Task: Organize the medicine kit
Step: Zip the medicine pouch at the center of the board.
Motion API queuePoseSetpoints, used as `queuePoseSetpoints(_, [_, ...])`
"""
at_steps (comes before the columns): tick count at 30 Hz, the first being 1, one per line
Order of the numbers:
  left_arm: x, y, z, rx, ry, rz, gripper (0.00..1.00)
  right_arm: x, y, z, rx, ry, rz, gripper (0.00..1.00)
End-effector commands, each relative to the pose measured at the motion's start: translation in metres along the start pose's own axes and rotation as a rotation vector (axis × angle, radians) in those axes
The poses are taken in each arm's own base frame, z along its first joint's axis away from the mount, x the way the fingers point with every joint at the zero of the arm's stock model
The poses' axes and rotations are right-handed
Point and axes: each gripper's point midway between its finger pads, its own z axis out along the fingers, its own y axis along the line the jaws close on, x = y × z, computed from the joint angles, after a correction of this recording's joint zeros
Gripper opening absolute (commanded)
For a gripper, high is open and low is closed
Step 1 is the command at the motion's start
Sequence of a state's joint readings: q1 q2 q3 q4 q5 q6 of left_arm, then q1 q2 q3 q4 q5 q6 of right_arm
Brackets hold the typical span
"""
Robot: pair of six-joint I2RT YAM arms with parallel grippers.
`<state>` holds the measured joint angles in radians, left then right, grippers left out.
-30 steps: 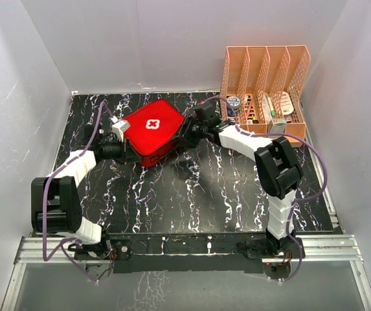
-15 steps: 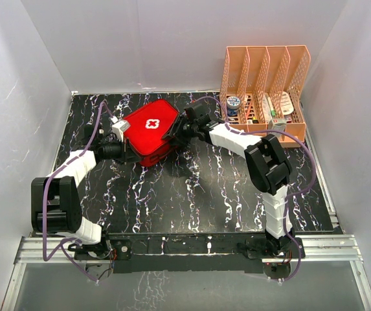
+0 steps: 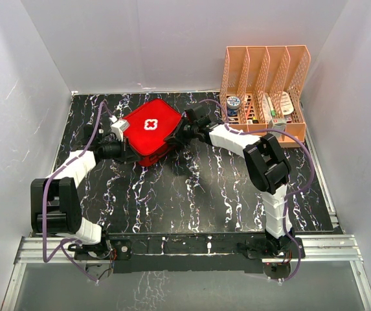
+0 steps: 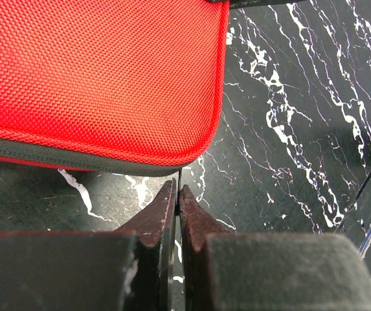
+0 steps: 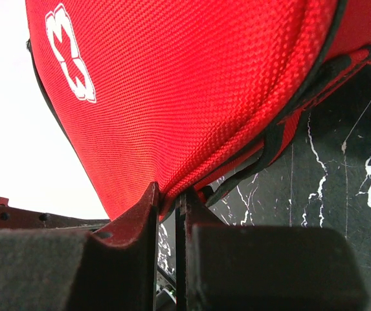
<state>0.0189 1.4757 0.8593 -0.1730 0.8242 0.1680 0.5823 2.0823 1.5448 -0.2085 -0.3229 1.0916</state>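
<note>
Toward the far left of the table (image 3: pixel 191 188), we are nipping the soft, likely light medicine kit (image 3: pixel 149 129) by its zip seam with the right gripper (image 5: pixel 167 194), left gripper (image 4: pixel 177 189) clenched alongside.

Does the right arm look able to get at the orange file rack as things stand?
Probably yes, once freed: the right hand looks closed on the medicine kit's edge, so it must let go first. The file rack stands close on its right, with nothing between them.
</note>
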Motion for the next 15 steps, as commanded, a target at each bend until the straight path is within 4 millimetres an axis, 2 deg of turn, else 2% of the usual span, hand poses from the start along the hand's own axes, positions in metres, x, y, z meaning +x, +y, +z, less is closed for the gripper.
queuePoseSetpoints(1, [-0.021, 0.019, -0.021, -0.092, -0.06, 0.038, 0.0, -0.009, 0.012, -0.018, -0.033, -0.046, -0.052, 0.0])
queuePoseSetpoints(8, [-0.033, 0.057, -0.041, -0.168, -0.098, 0.012, 0.0, -0.019, 0.004, -0.027, -0.021, -0.067, -0.055, 0.0])
queuePoseSetpoints(15, [-0.04, 0.068, -0.045, -0.173, -0.103, 0.013, 0.0, -0.026, 0.0, -0.032, -0.013, -0.081, -0.057, 0.0])
